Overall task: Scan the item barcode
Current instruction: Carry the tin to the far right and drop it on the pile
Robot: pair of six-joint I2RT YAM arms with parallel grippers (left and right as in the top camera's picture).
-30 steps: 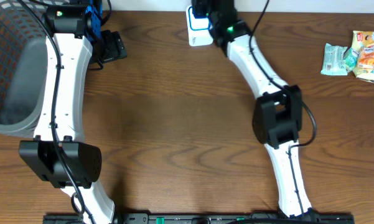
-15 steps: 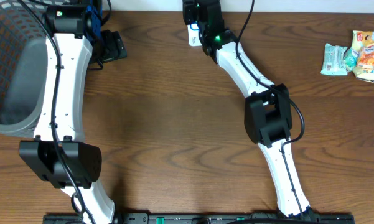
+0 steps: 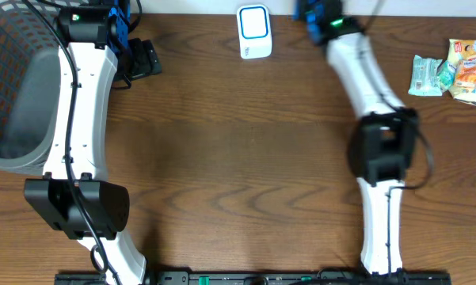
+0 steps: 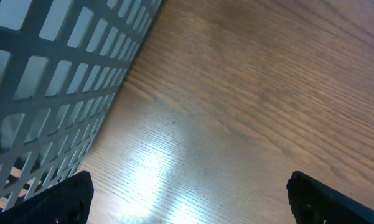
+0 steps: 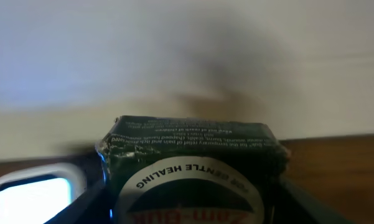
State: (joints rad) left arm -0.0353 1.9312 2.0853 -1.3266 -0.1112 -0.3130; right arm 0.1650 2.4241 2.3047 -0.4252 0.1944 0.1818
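1. Brown wood-grain counter fills the overhead view and carries everything else.
2. Grey mesh basket sits at the counter's left edge. In the left wrist view its lattice wall stands just beside that arm's fingers.
3. White left arm runs alongside the basket toward the far left corner. Its left pincer hangs over bare wood with the jaws wide apart, holding nothing.
4. White right arm stretches to the counter's far edge, right of the scanner. Its right pincer is clamped on a dark green box.
5. White barcode scanner with a blue-lit face lies at the middle of the far edge. In the right wrist view its bright screen shows low and left of the box, and I cannot tell whether they touch.
6. Dark green box, printed "GENTLE HEALING" on white, sits between the right fingers, close to the pale wall.
7. Pale green packet and yellow-orange packet lie together at the far right, well apart from both arms.
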